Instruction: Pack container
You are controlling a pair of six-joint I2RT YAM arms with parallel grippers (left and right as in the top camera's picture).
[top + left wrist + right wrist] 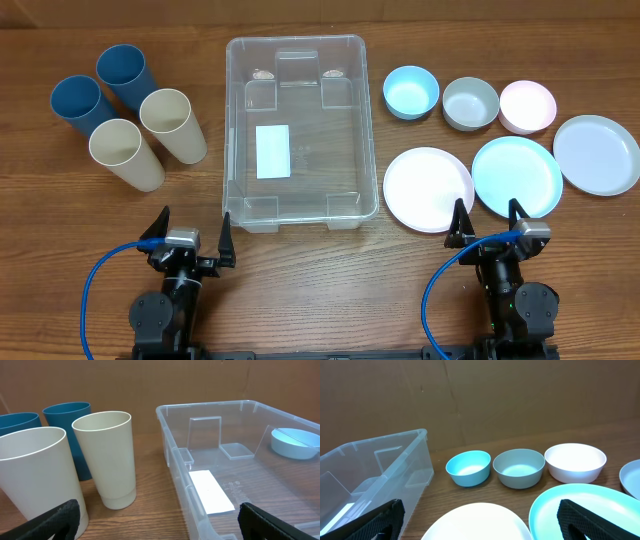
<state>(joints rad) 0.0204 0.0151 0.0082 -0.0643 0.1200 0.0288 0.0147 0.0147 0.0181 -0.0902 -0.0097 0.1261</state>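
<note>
The clear plastic container stands empty at the table's middle, a white label on its base; it also shows in the left wrist view and the right wrist view. Two blue cups and two cream cups stand to its left. Three bowls, light blue, grey and pink, and three plates, white, aqua and pale blue, lie to its right. My left gripper is open and empty near the container's front left corner. My right gripper is open and empty by the plates' near edges.
The table's front edge is just behind both arm bases. A brown cardboard wall stands behind the table.
</note>
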